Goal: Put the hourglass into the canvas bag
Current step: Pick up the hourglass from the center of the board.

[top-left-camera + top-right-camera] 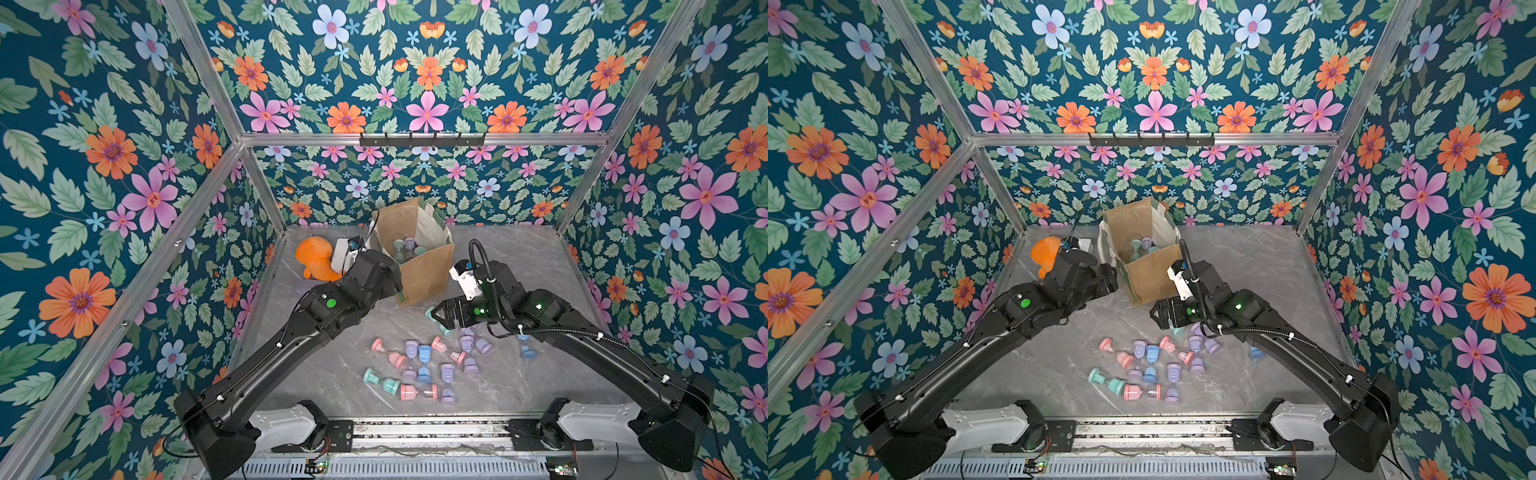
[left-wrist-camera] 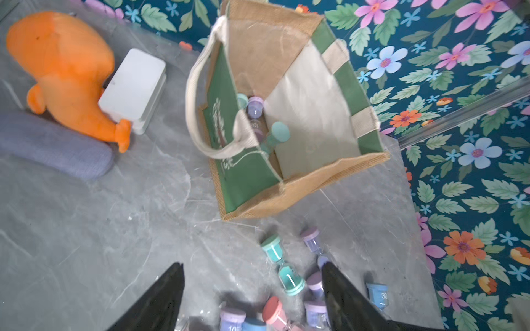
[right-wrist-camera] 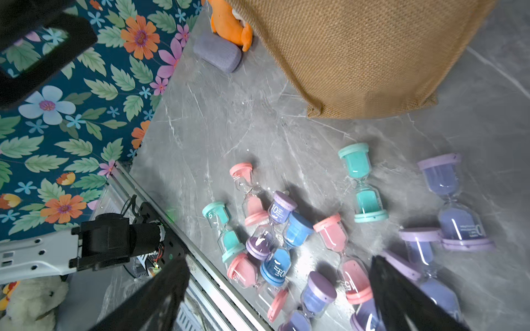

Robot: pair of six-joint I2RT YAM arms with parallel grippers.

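Between the black fingers of the right claw (image 3: 279, 260), which are standing wide apart, nothing is being held. That claw is hovering over a loose heap of small pastel hourglasses (image 3: 298, 229) with plastic caps and clear glass bulbs, lying on their sides on the grey marbled desk (image 3: 229, 114). The left claw (image 2: 252, 265) is likewise standing apart and empty, hanging over the heap's edge nearest the bag.

Hazards, as judged: the hourglasses are touching and overlapping, so closing fingers are risking trapping two at once or flicking a neighbour away. Round caps are inviting rolling, and the narrow glass waists are looking fragile. The boxy tan jute canvas bag (image 1: 424, 274) with green side panels is standing just beyond the heap, close to both arms. A careless lift is risking a knock against its soft wall, and its pale handle (image 2: 198, 114) is drooping beside the mouth, where a claw could be snagging.

Several teal and lilac hourglasses are already lying inside the bag; most are lying on the desk.
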